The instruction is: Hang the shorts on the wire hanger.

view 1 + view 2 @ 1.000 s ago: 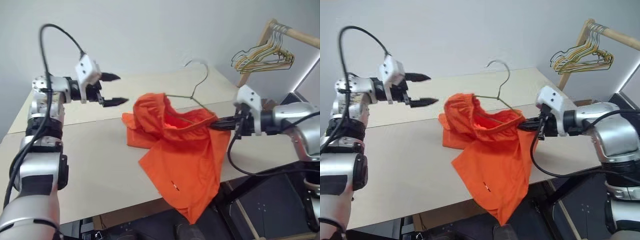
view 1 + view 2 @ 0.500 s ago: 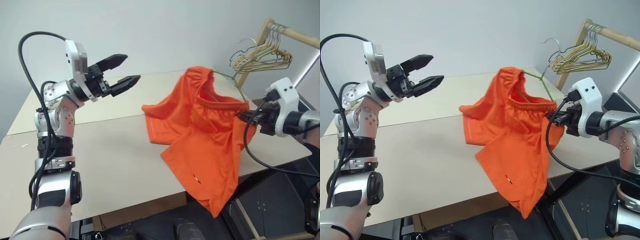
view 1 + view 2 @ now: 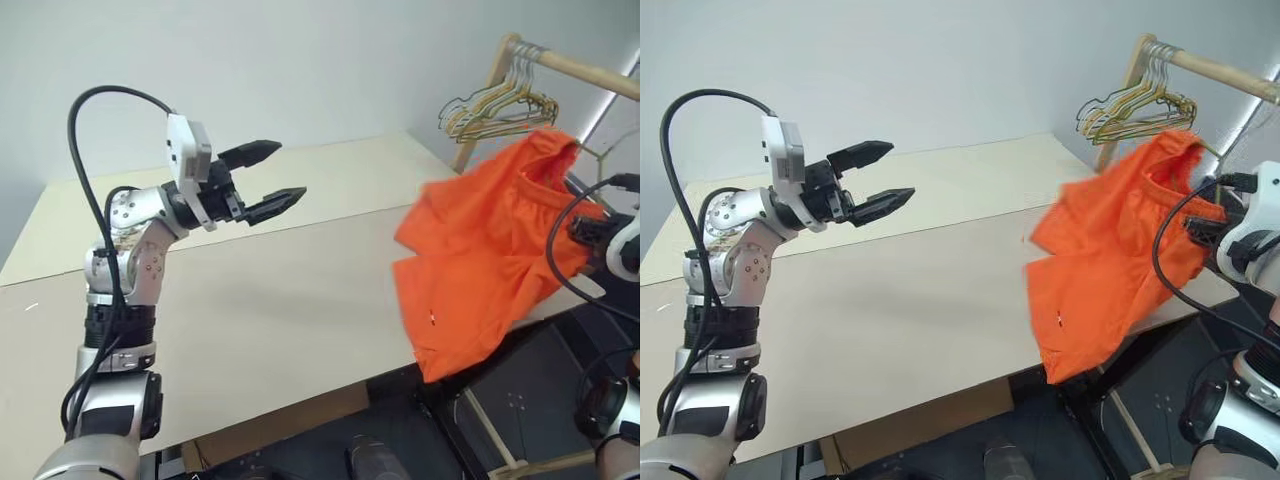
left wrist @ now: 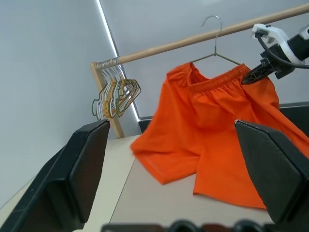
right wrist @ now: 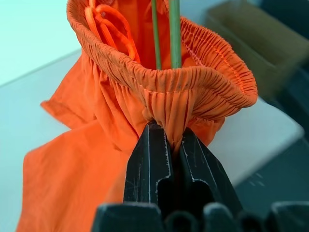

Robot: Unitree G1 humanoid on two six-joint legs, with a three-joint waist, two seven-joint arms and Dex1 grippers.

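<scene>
The bright orange shorts [image 3: 490, 250] hang in the air over the table's right end, lifted by their gathered waistband. My right gripper [image 5: 164, 133] is shut on that waistband, also seen at the far right [image 3: 1196, 228]. The thin olive wire hanger [image 5: 174, 34] runs inside the waistband, and its hook [image 4: 215, 21] rises above the shorts near the wooden rail. My left gripper [image 3: 290, 170] is open with nothing between its fingers. It hovers above the table, well to the left of the shorts, and points toward them.
A wooden rack [image 3: 485, 100] stands at the table's far right corner, with a bunch of pale hangers [image 3: 495, 105] on its rail [image 3: 580, 68]. The beige table [image 3: 250, 290] spans the middle. A cardboard box [image 3: 920, 420] sits under its front edge.
My right gripper has swung right and up with the shorts and hanger, lifting them off the table toward the rack. The left gripper rose a little and stays open. The camera turned right.
</scene>
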